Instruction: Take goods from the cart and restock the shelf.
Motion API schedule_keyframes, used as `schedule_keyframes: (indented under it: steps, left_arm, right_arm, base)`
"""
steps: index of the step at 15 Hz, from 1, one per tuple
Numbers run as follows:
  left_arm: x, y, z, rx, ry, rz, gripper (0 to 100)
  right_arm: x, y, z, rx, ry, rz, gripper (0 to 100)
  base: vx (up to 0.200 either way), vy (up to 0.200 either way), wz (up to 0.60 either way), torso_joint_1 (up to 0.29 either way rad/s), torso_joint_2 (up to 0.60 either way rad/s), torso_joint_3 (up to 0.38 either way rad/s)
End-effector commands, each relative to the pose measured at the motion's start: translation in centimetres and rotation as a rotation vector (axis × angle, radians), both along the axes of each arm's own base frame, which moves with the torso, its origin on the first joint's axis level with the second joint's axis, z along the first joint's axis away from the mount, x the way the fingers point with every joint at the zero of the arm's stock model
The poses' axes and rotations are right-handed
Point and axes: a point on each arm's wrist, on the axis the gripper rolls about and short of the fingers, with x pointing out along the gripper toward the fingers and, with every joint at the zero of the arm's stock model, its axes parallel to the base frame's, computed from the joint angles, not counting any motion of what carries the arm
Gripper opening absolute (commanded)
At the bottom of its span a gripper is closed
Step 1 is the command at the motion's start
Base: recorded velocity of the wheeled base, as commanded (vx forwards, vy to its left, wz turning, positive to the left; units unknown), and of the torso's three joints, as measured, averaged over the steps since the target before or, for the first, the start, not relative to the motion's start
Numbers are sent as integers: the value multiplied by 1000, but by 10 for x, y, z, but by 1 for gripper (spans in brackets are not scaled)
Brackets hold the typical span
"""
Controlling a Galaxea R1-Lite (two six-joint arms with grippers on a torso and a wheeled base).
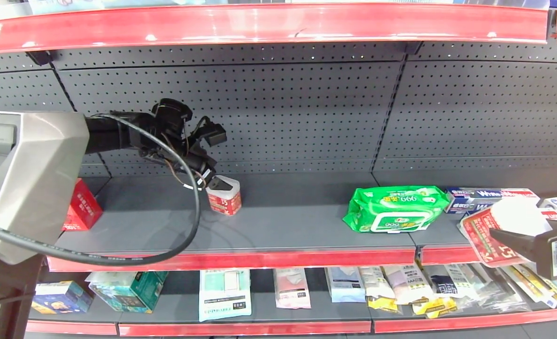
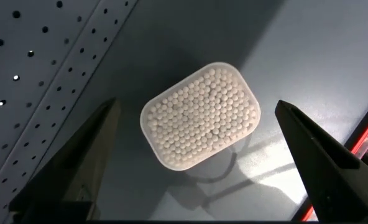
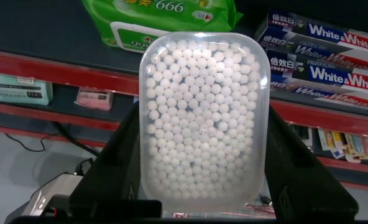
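L pincer, spread, is hanging just above swab tub on shelf, maybe clipping & tipping it; R pincer is pinching 2nd tub, risking bumping wipes just ahead.

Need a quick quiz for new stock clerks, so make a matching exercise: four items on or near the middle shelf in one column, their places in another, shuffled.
Items
1. standing swab tub
2. other swab tub
3. green wipes pack
4. red box

Places
A. lying beside the toothpaste boxes
B. gripped in the right pincer
C. far left of the shelf
D. below the open left pincer

Pairs: 1-D, 2-B, 3-A, 4-C.
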Motion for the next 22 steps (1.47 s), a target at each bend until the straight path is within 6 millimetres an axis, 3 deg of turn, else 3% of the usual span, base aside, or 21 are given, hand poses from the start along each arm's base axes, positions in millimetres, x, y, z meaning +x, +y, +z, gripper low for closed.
schedule_keyframes:
  steps: [1, 7, 22]
  left_arm:
    - [1, 1, -4, 9, 0, -12, 100]
    - [6, 0, -23, 64, -3, -80, 100]
    - [13, 11, -41, 86, 4, -111, 100]
  right_arm:
    - [0, 0, 0, 0, 1, 1, 0]
    - [-3, 0, -3, 0, 7, -1, 0]
    - [-9, -1, -5, -2, 4, -2, 0]
  base:
    - [0, 0, 0, 0, 0, 0]
    - [0, 0, 0, 0, 0, 0]
    - [0, 0, 0, 0, 0, 0]
